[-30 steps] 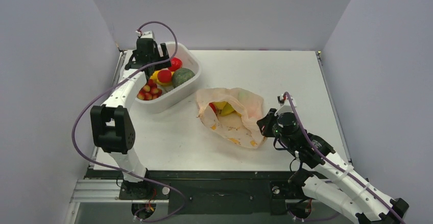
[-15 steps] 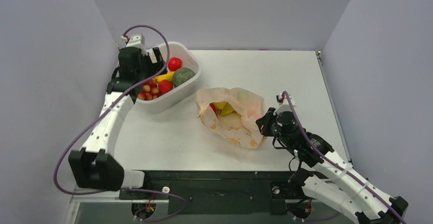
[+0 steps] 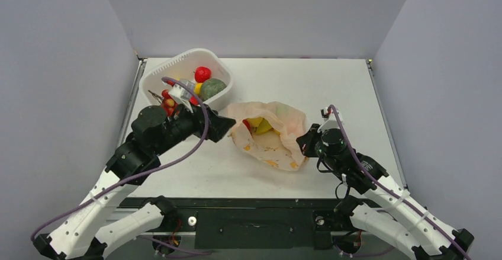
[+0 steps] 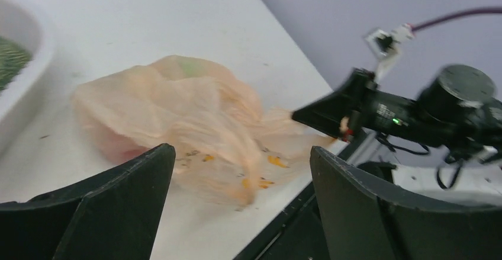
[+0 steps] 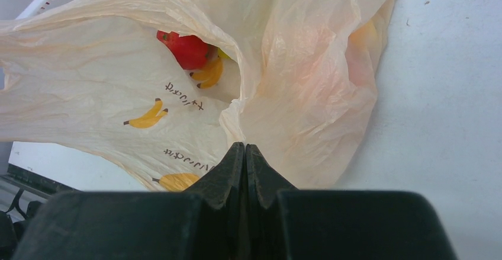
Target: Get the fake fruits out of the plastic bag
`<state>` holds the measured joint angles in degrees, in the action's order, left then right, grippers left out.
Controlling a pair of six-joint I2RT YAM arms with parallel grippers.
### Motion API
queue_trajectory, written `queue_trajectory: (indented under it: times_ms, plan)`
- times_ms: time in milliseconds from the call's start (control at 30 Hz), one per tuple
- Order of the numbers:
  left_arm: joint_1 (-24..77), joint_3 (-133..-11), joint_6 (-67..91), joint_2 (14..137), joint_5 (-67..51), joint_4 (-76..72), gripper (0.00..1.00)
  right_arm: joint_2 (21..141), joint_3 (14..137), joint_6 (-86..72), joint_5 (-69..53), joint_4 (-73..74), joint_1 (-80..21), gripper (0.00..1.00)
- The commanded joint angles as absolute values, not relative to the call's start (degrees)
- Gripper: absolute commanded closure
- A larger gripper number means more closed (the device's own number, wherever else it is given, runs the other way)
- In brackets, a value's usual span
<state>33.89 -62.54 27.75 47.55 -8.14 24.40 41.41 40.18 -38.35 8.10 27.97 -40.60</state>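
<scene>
The plastic bag point(image 3: 273, 137) lies crumpled at mid-table with its mouth facing the front. Inside it I see fake fruits: a yellow one point(image 3: 258, 124) and a red one point(image 3: 245, 124). The right wrist view shows the red fruit point(image 5: 188, 48) and a yellow one point(image 5: 208, 73) through the bag's mouth point(image 5: 308, 82). My right gripper point(image 3: 302, 143) point(image 5: 244, 145) is shut on the bag's near right edge. My left gripper point(image 3: 229, 128) point(image 4: 241, 150) is open and empty, just left of the bag point(image 4: 177, 112) and pointing at it.
A white basket point(image 3: 184, 53) stands at the back left, holding a red fruit point(image 3: 203, 73), a dull dark-green fruit point(image 3: 213, 88) and several small ones. Its edge shows in the left wrist view point(image 4: 23, 76). The table's front edge runs close below the bag.
My left arm has swung from over the basket up and right to the bag's left side, its gripper open. The right gripper and the bag have stayed put.
</scene>
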Motion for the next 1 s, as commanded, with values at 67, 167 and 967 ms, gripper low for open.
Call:
queue_trajectory:
  times_ms: [67, 167, 967]
  plan:
    - [60.23, -66.52, 26.02, 51.69, 7.04, 15.61, 0.22, 39.58, 43.0, -38.37, 8.56, 27.58, -40.95, 1.0]
    - [71.34, -69.9, 19.69, 58.56, 18.91, 13.77, 0.34, 39.0, 42.72, -38.94, 8.39, 27.76, -40.91, 1.0]
    - [66.79, -61.39, 25.38, 91.98, 45.88, -3.84, 0.63, 34.66, 41.38, -39.58, 8.84, 30.76, -41.09, 1.0]
